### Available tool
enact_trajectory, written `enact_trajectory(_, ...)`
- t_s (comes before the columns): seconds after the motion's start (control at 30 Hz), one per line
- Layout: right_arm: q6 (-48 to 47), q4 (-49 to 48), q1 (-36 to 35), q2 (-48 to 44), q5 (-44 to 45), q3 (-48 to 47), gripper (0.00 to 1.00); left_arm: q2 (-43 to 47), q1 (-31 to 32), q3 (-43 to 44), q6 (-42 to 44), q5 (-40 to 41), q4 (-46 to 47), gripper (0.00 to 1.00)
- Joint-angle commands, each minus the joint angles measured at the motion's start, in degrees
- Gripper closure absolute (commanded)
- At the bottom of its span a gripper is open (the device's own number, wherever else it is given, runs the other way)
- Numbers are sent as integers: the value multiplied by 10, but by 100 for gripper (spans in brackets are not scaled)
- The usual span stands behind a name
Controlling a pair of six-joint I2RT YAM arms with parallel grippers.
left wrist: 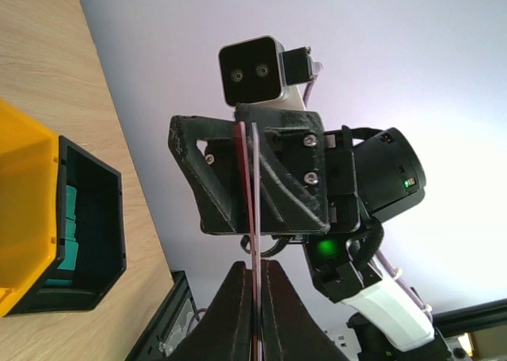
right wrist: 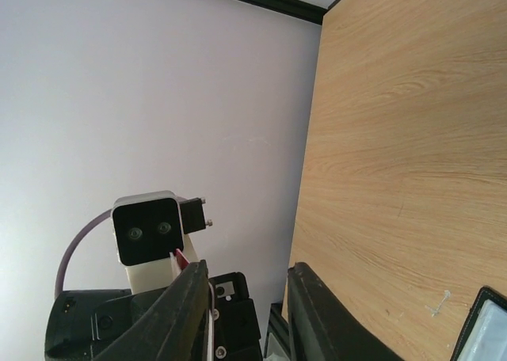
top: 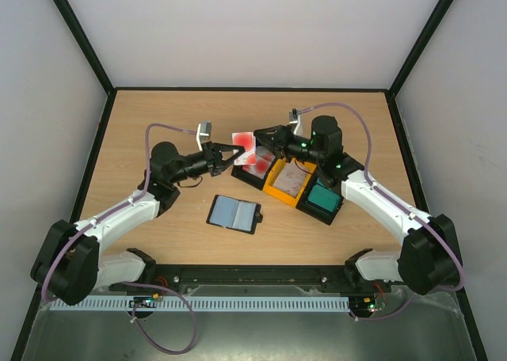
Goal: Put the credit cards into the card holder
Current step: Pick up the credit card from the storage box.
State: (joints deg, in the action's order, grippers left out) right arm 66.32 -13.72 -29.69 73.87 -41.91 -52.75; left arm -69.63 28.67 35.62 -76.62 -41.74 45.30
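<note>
From above, the left gripper (top: 228, 153) is clenching one red-and-white credit card (top: 244, 145) by its near end and holding it in the air just ahead of its fingertips. The right gripper (top: 263, 137) is facing it from the card's far end with its jaws apart, not pinching. Beneath and behind the right gripper three bins are sitting in a row: a black bin (top: 249, 179) of red-and-white cards, a yellow bin (top: 279, 191) and a teal-filled black bin (top: 315, 210). The card holder (top: 234, 214) is lying open on the table (top: 158, 115), below the left gripper and back toward its base, well apart from the held card.

The card is probably handling as light, stiff and slick. Pinching the flat faces near one short end is the safest hold, because a corner hold would let it swivel.

In the left wrist view the card (left wrist: 250, 195) is showing edge-on, running up from between the closed fingers (left wrist: 234, 313) toward the right gripper's open jaws. The yellow and black bins are sitting off to the left, their walls being the nearest edges.

In the right wrist view the two fingers (right wrist: 317, 321) are standing apart, and a red sliver of card (right wrist: 180, 257) is peeking just beside the left-hand one. Bare wood is stretching away to the right, giving free room.
</note>
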Motion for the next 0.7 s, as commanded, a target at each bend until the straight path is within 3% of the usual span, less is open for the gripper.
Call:
enact_trajectory(0.0,-4,-14,0,3,-30,3,77,7,-1,-7,-18,-22,96,97)
enact_trajectory(0.17,-10,-6,0,14,-48,7,86,4,-1,-8,-28,-25,138,97)
enact_trajectory(0.4,-11,-51,-9,15,-113,9,74,-9,-1,4,-33,-22,138,97)
enact_trajectory(0.53,1,-92,-24,11,-143,14,73,-20,-1,15,-34,-22,127,97)
enact_trajectory(0.6,15,-117,-34,10,-153,15,76,-23,-1,21,-35,-22,123,97)
enact_trajectory(0.67,26,-134,-37,10,-156,14,86,-25,-1,26,-32,-20,113,97)
